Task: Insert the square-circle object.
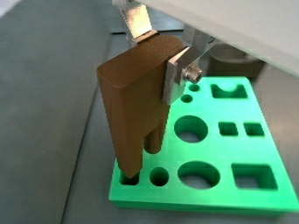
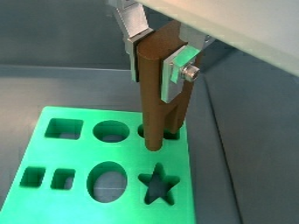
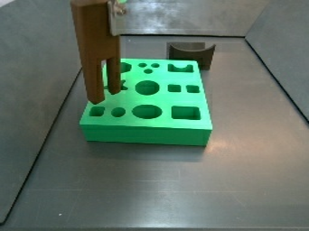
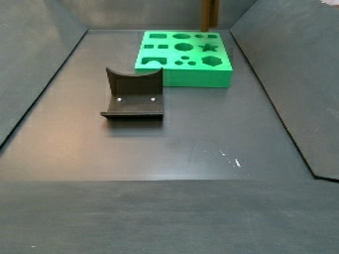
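In both wrist views the gripper (image 1: 162, 52) clamps the top of the brown bar (image 1: 131, 105) between its jaws, the bar's two prongs above holes at a corner of the green block (image 1: 233, 197). In a side view one bar (image 3: 93, 50) stands upright over one block (image 3: 157, 126); one dark grey block (image 3: 190, 51) sits behind

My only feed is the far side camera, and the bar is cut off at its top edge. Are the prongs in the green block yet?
Observer: Not seated, it seems. In a side view the prongs of the brown bar end just above the green block.
Operator: How is it held?
Observer: The gripper is shut on the bar's upper end, and the bar stands upright.
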